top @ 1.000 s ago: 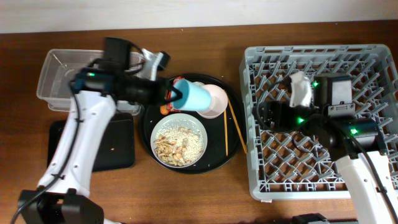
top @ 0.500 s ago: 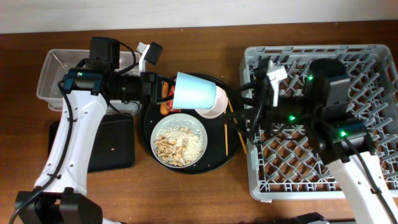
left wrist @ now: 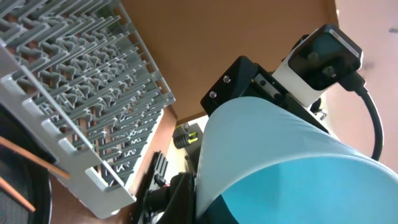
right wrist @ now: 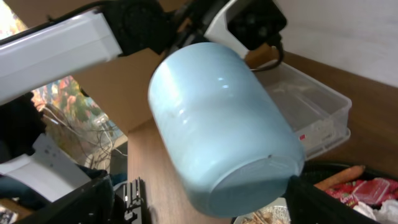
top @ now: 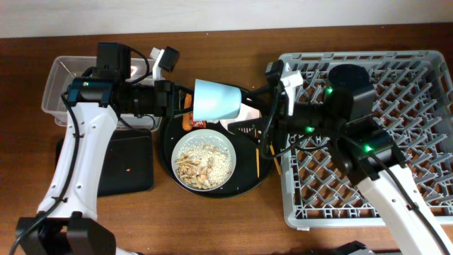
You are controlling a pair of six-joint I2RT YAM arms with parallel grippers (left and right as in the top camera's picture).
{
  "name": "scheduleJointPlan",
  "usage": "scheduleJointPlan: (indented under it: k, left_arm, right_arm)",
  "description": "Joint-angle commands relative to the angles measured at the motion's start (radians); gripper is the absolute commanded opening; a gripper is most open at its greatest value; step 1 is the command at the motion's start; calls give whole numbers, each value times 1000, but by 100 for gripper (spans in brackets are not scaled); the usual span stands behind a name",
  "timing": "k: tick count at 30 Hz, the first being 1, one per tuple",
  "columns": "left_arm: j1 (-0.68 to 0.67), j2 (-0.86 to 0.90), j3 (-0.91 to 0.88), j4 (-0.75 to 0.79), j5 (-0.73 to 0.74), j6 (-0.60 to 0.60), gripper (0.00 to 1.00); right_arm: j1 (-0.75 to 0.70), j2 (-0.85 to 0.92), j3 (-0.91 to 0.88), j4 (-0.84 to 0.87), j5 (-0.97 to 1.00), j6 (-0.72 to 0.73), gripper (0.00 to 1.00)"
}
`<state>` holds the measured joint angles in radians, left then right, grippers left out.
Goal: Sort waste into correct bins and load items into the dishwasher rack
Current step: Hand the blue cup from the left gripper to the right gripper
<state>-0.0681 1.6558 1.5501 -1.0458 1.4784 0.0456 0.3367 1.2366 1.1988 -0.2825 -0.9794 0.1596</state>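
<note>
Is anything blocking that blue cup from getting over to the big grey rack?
Only the robot's own right gripper, open, sits between the blue cup and the grey rack. The left gripper holds the cup above the round tray; nothing else visible blocks it.

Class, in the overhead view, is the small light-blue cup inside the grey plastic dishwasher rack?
No: the small light-blue cup hangs over the round black tray, left of the rack.
</note>
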Motion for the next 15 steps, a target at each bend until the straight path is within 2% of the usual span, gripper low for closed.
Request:
scheduleJointPlan:
  k: [1, 9, 15]
  left_arm:
    - [-23, -3, 8, -21, 51, 24, 1]
    - [-23, -3, 8, -40, 27, 24, 1]
    - [-26, -3, 8, -41, 18, 28, 1]
  right_arm:
    - [-2, 31, 13, 12, 52, 7, 88]
    - [-68, 31, 13, 17, 119, 19, 88]
    - [-87, 31, 13, 25, -39, 21, 92]
